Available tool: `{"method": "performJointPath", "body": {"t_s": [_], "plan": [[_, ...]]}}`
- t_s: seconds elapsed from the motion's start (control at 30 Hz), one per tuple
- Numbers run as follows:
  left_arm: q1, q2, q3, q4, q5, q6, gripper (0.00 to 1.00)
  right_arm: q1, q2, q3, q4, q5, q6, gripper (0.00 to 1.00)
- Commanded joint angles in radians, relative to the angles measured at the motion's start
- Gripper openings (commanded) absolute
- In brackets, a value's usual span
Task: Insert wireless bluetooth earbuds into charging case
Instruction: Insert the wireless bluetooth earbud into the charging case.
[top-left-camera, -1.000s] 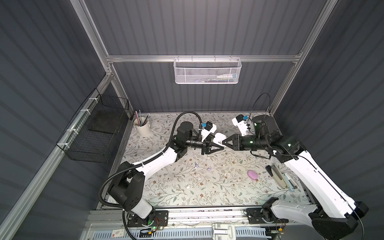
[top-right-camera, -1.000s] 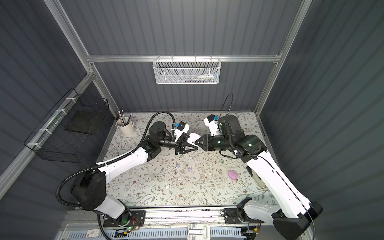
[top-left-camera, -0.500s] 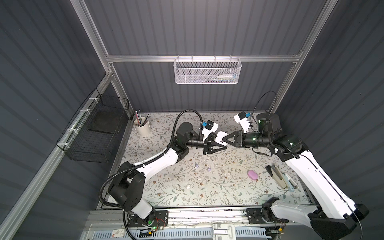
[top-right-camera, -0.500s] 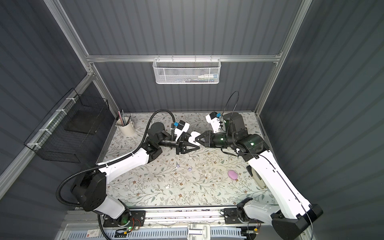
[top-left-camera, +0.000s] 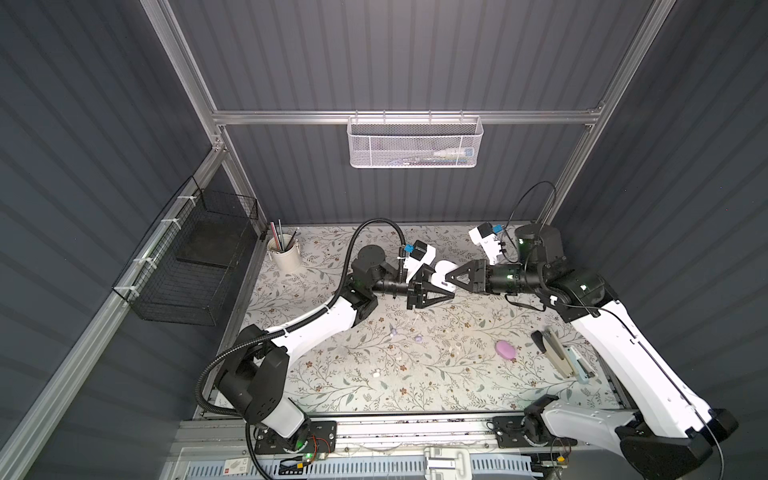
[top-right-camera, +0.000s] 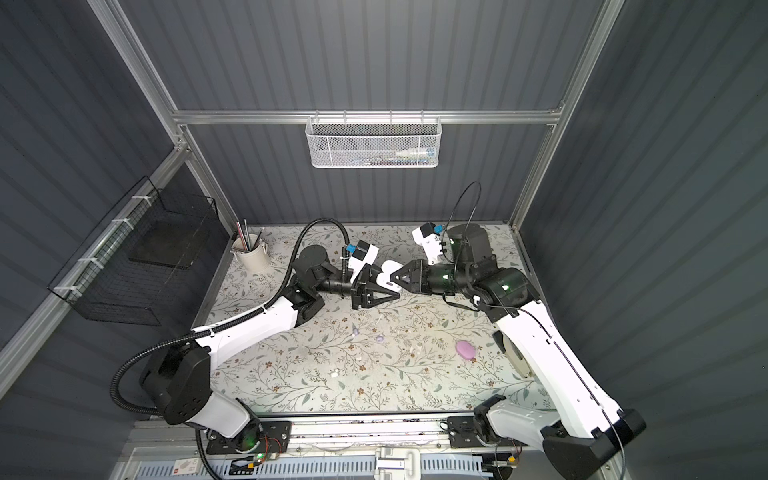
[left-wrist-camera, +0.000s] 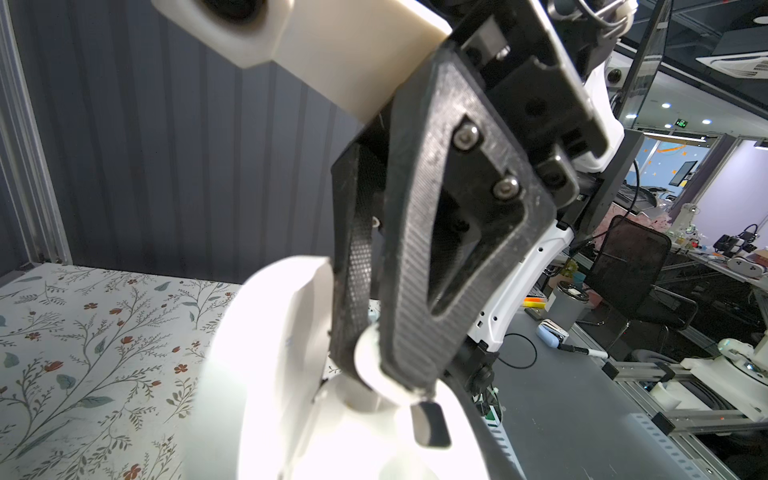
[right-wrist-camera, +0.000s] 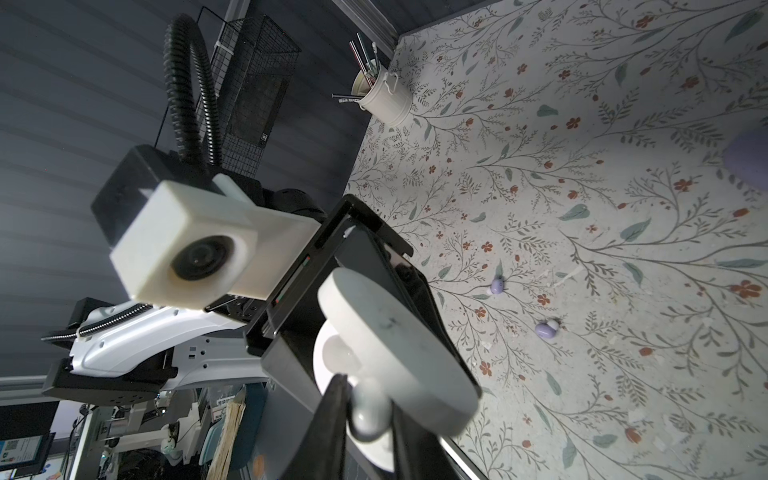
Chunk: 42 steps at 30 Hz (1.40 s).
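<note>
At frame centre in both top views, the left claw clenches the open white case. The right claw pinches a white bud at it.

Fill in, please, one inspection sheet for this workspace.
Surface: floral table covering, pale crumbs scattered.
Job's things: white charging case open, held in the air; white earbud at its mouth; lavender earbuds and pink oval case lying on the covering.
Clutter: beige stapler, pale blue tool beside it, pen cup.
Grippers: left gripper shut on the case; right gripper pinching the white earbud.
Cables: corrugated hose on left arm, thin cable loop on right arm.
Surroundings: white mesh basket on back rail, black wire basket on side wall.
</note>
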Motion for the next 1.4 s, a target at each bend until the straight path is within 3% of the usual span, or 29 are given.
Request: {"method": "performJointPath", "body": {"t_s": [0.0,0.13,0.53,1.37], "plan": [[-0.008,-0.045,-0.007,0.042,0.016,0.003,0.28,-0.002,0.005,0.006,-0.033,0.011,-0.009,0.33],[-0.008,-0.049,-0.009,0.037,0.014,0.006,0.28,-0.001,0.014,0.027,-0.045,0.023,-0.012,0.42],[-0.012,-0.049,-0.012,0.022,0.021,0.007,0.28,0.002,0.061,0.088,-0.063,0.021,-0.011,0.45],[-0.024,-0.052,-0.025,-0.044,0.012,0.049,0.29,0.014,0.109,0.191,-0.114,0.097,-0.029,0.73]]}}
